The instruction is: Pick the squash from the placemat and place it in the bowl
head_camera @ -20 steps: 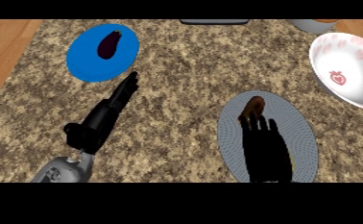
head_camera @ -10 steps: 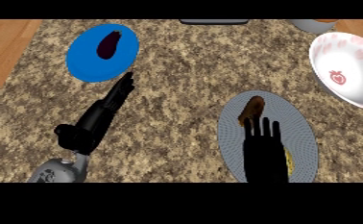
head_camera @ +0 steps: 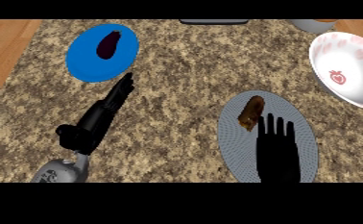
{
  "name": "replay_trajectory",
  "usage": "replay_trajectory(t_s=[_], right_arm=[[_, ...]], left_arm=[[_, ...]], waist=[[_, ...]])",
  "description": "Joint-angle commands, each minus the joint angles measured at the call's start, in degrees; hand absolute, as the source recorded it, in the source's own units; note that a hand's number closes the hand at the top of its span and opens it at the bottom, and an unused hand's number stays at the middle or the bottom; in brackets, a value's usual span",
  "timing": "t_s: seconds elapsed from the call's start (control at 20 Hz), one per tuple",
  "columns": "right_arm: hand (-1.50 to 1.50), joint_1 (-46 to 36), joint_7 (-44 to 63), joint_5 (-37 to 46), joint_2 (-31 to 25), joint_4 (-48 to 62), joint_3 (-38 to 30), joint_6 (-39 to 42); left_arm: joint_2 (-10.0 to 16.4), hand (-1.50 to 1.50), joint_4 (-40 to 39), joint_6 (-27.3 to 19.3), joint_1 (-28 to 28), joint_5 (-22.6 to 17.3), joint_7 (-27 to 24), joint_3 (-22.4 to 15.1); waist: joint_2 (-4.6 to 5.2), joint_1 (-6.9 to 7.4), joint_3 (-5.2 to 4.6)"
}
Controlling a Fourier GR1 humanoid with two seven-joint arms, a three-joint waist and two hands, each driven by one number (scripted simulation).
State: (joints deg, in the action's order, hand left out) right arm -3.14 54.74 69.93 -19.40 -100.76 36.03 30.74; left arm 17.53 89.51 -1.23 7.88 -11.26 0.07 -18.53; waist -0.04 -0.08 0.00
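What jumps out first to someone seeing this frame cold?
The black right hand lies open over the grey placemat at lower right, fingertips close to a brown item. A bright blue plate holding a dark eggplant sits upper left; the white bowl is at the right edge.

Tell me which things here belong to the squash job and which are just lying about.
For the job: squash, grey placemat, white bowl, right hand.
Lying about: blue plate, eggplant, left hand.
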Motion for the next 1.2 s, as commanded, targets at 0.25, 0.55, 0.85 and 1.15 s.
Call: replay_trajectory(t_s=[0.25,0.55,0.85,1.15], right_arm=[[-1.5,0.3,-6.0,2.3,0.2,6.9,-7.2,-4.6],[1.5,-5.8,-13.8,0.9,0.4,9.1,-10.3,-2.3],[1.5,-6.8,-15.2,8.4,4.4,16.1,-7.4,-11.6],[1.5,-2.2,-21.6,5.8,1.6,11.1,-11.9,-12.9]], left_arm=[[-3.7,0.0,-3.0,3.4,3.1,2.6,2.0,3.4],[-5.8,0.0,4.2,1.4,-3.7,6.3,3.7,0.6],[-5.9,0.0,-0.2,5.1,0.5,6.0,2.2,5.8],[-6.1,0.0,2.8,7.9,-2.3,5.4,2.7,7.6]], waist=[[0.06,0.01,0.0],[0.01,0.42,0.01],[0.08,0.26,0.0],[0.01,0.2,0.0]])
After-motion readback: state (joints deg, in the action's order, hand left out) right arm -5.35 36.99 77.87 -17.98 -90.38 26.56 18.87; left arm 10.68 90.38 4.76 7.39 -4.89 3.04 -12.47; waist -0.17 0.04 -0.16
